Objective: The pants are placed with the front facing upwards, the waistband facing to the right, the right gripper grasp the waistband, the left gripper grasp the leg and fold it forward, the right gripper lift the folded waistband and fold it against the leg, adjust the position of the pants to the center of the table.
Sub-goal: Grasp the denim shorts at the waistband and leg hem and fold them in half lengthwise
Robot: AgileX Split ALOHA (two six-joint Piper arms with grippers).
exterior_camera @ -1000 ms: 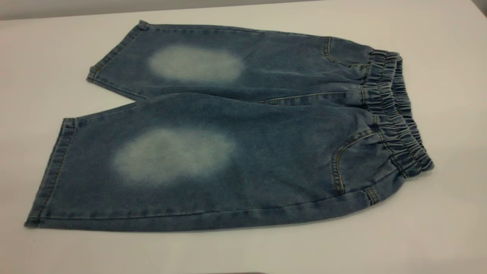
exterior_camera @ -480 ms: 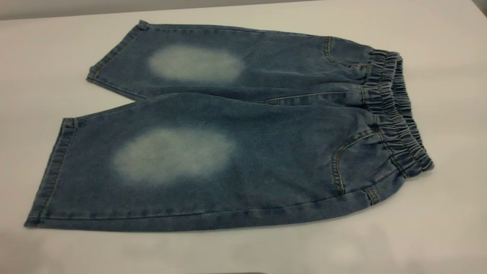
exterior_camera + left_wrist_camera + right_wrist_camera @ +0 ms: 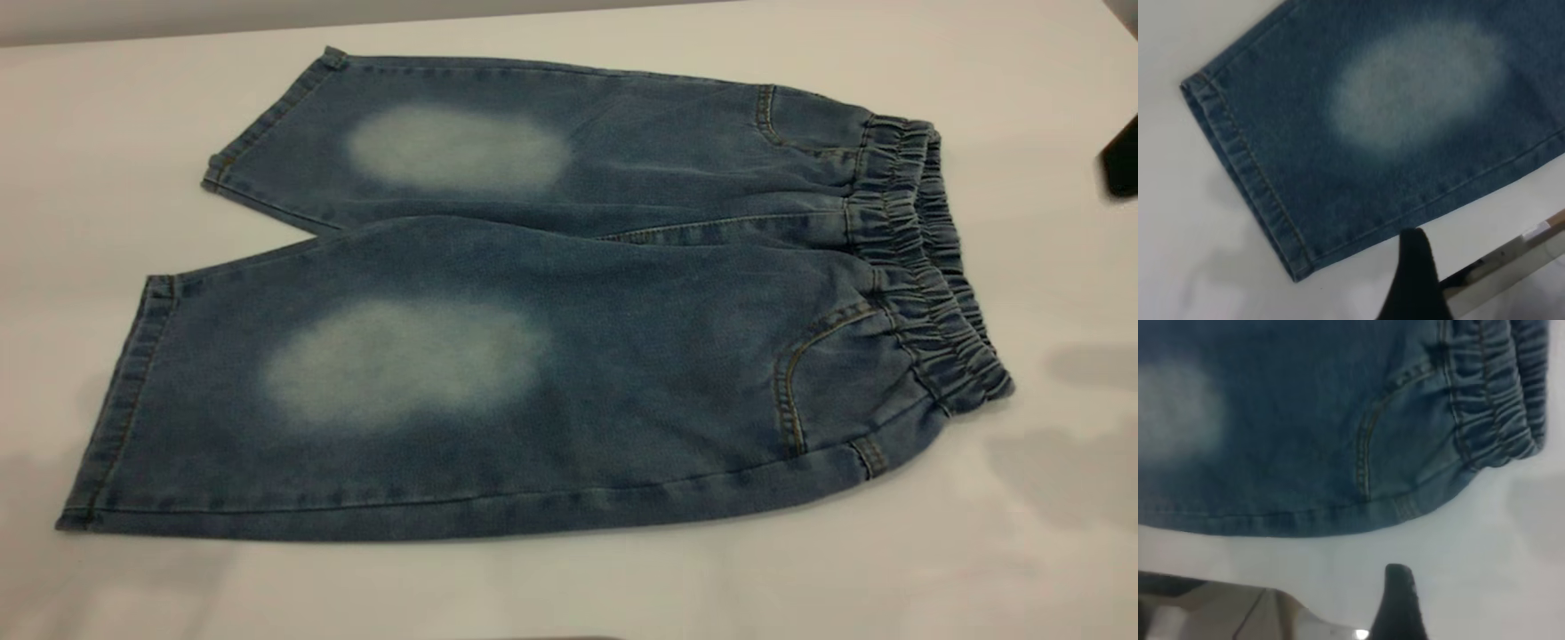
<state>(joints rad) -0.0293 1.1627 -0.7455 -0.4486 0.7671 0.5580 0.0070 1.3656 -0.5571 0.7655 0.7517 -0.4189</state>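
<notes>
- Since a second ago, a dark object has entered at the exterior view's right edge [image 3: 1122,167]; shadows now fall on the table [image 3: 1022,551].
- Pants [image 3: 533,302] lie flat, unfolded, waistband [image 3: 925,267] rightward.
- Right claw [image 3: 1398,603] and left claw [image 3: 1415,280] hover above; grip state cannot be told.
- Judgement: approach phase.

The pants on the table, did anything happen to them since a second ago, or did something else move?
A dark piece of an arm has come in at the table's right edge, and new shadows lie right of the waistband and by the near cuff. Nothing has been grabbed yet. The pants stayed flat, in the same spot.
</notes>
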